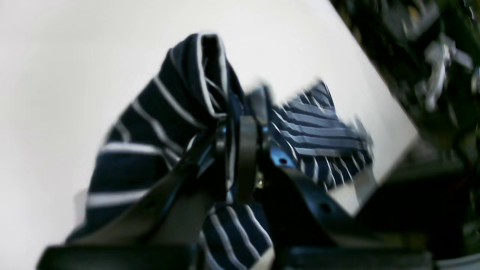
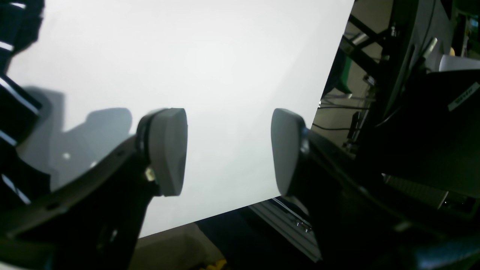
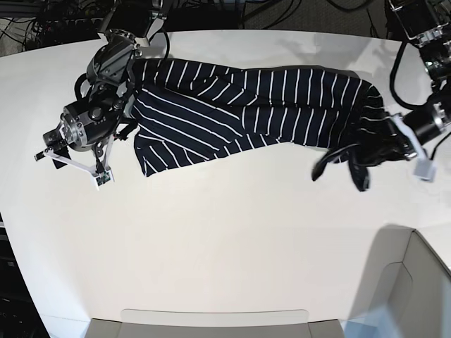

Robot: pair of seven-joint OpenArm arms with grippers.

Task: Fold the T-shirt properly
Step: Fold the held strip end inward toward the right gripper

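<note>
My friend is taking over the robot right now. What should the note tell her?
Left gripper: shut on a bunched end of the T-shirt.
Right gripper: open, holding nothing, over bare table beside the shirt's other end.
T-shirt: stretched in a long band across the far side of the table.
Done: one end gripped.
Left: grab the other end, then fold it neatly.

This is looking like a robotics lab or test workshop. A white table [image 3: 232, 239] with a striped T-shirt on it is sitting under two robot arms, with tangled black cables [image 3: 42, 21] lying on the floor behind it. Beyond the table edge, metal framing [image 2: 285, 217] and dark equipment racks [image 2: 423, 75] are crowding the background.
</note>
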